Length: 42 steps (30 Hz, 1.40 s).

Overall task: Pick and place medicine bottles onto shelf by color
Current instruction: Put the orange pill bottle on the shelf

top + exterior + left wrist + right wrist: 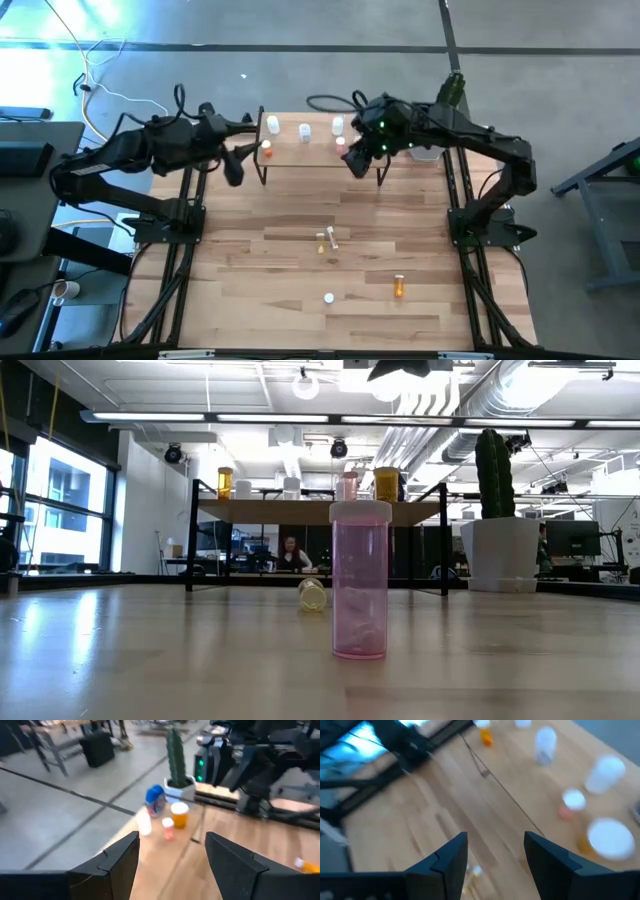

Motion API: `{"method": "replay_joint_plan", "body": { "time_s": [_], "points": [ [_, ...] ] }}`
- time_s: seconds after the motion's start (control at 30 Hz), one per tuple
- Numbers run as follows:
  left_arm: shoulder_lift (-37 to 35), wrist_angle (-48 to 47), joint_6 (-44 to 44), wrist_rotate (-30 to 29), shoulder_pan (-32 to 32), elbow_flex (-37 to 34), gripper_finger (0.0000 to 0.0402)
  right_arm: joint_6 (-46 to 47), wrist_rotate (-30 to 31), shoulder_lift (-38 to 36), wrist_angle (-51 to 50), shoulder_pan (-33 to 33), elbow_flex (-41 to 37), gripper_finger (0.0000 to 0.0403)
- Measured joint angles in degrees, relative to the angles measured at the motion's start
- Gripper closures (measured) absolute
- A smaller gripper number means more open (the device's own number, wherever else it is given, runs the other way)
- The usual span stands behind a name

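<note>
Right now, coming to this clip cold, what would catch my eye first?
The pink bottle standing upright, filling the low view's centre, with a small yellowish bottle lying on its side behind it. Beyond them stands the shelf at the table's far edge, already carrying several bottles. From above, the left hand hangs open by the shelf's left end and the right hand open over its right end, neither holding anything.
</note>
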Motion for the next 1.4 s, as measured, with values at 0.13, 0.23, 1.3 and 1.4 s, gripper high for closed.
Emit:
{"method": "replay_joint_plan", "body": {
  "time_s": [0.13, 0.23, 1.3, 1.4],
  "points": [
    [-0.93, -4.34, -1.04, 2.52, 0.00, 0.00, 0.0184, 5.85, 7.33, 0.04, -4.90, 4.55, -1.77, 0.0217],
    [-1.04, -8.04, -0.64, 3.56, 0.00, 0.00, 0.0184, 10.78, 8.74, 0.10, -6.05, 7.60, -5.02, 0.0217],
    [-0.82, -14.84, 4.97, 4.50, 0.09, 0.00, 0.0184, 79.32, -3.16, 0.13, 5.36, 35.65, -38.88, 0.0217],
    [-0.82, -14.84, 4.91, 4.50, 0.09, 0.00, 0.0184, 82.94, -4.49, 0.13, 6.94, 37.65, -40.86, 0.0217]
  ]
}}
